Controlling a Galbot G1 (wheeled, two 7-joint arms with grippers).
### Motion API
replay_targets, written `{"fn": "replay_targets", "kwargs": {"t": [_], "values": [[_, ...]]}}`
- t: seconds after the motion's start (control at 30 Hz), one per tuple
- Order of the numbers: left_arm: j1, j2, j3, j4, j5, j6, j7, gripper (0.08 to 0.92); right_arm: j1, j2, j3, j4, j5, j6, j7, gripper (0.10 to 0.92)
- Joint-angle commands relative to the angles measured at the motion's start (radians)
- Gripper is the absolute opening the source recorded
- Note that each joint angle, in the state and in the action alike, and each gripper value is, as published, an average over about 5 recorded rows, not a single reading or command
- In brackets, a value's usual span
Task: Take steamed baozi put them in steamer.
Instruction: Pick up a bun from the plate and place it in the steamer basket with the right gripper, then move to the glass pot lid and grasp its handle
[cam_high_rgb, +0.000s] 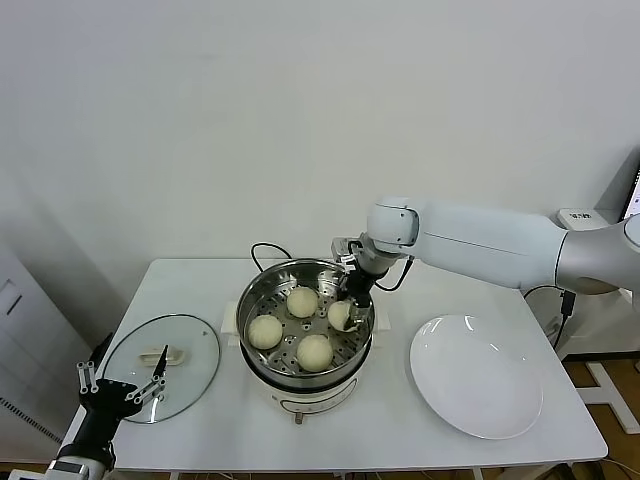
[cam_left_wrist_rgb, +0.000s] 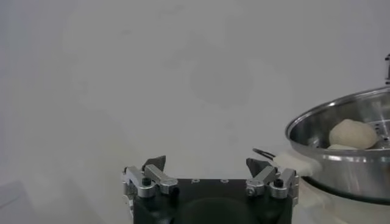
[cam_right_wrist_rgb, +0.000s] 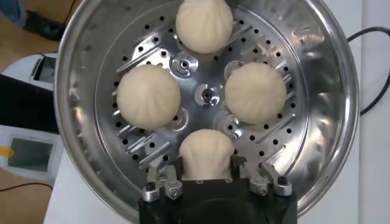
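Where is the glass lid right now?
In the head view the glass lid lies flat on the white table, on the robot's left of the steamer, apart from it. The left tool hovers at its near edge.

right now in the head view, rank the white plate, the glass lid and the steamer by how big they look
1. white plate, widest.
2. steamer; it stands taller, nearer the camera.
3. glass lid, smallest.
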Motion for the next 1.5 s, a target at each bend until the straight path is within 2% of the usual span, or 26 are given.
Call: {"fn": "replay_targets", "kwargs": {"t": [0.03, 0.17, 0.3, 0.37, 0.47, 0.63, 0.73, 0.93, 1.17, 1.37, 1.5], "values": [[0.004, 0.002, -0.002, 0.000, -0.001, -0.002, 0.000, 0.823, 0.001, -0.007, 0.004, 0.005, 0.014, -0.002, 0.012, 0.657], [0.005, 0.006, -0.003, -0.002, -0.002, -0.002, 0.000, 0.823, 0.018, -0.027, 0.054, -0.005, 0.085, -0.003, 0.010, 0.771], [0.002, 0.007, 0.001, -0.003, -0.002, -0.001, -0.001, 0.823, 0.013, -0.074, 0.145, -0.029, 0.251, 0.036, 0.065, 0.818], [0.000, 0.004, 0.003, -0.004, -0.001, 0.000, -0.003, 0.823, -0.008, -0.114, 0.185, -0.022, 0.357, 0.086, 0.170, 0.821], [-0.002, -0.002, 0.005, -0.007, 0.000, 0.000, -0.008, 0.823, -0.093, -0.185, 0.282, 0.001, 0.472, 0.201, 0.419, 0.822], [-0.003, -0.005, 0.008, -0.012, 0.005, 0.004, -0.012, 0.823, -0.418, -0.284, 0.636, -0.009, 0.497, 0.369, 0.825, 0.823], [-0.008, -0.005, 0.013, -0.016, 0.012, 0.007, -0.018, 0.823, -0.621, -0.328, 0.866, -0.019, 0.458, 0.456, 0.976, 0.823], [-0.015, -0.031, 0.018, -0.018, 0.027, 0.008, -0.028, 0.823, -1.027, -0.393, 1.287, 0.029, 0.421, 0.526, 1.148, 0.823], [-0.005, -0.063, 0.032, -0.036, 0.051, 0.003, -0.038, 0.823, -1.503, -0.379, 1.640, 0.154, 0.355, 0.554, 1.134, 0.823], [0.016, -0.099, 0.033, -0.045, 0.093, -0.008, -0.039, 0.823, -1.886, -0.250, 1.938, 0.343, 0.149, 0.626, 1.014, 0.823], [0.023, -0.096, 0.033, -0.041, 0.100, -0.015, -0.041, 0.823, -2.101, -0.130, 2.087, 0.474, 0.026, 0.652, 0.943, 0.823]]}}
